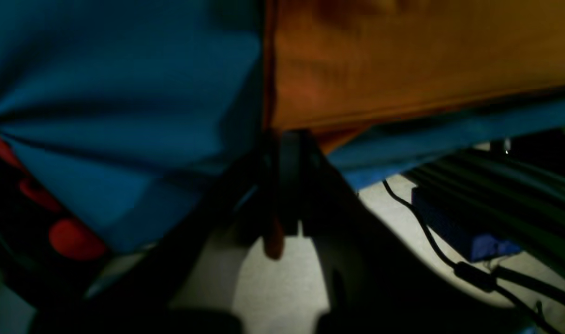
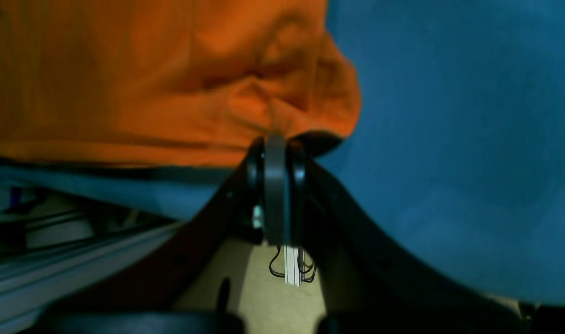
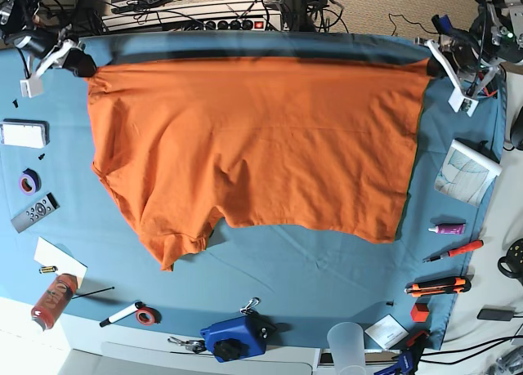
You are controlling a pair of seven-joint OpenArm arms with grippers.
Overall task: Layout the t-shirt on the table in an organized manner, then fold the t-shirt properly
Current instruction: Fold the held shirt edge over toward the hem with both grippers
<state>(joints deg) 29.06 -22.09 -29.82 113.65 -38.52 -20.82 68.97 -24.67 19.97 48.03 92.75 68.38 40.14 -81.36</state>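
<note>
Shirt stretched between two claws at desk's far edge

T-shirt, bright orange, lies spread across the upper middle of the base view on the teal-covered desk, its straight hem running down the right side. Left claw, at upper right of that view, is clamped tight on one hem corner; right claw, at upper left, pinches the shoulder end, cloth bunching above its closed tips. The neck end is at the left, one sleeve crumpled at lower left. Around it sit a remote control, tape rolls, red-handled cutters and a blue device.
</note>
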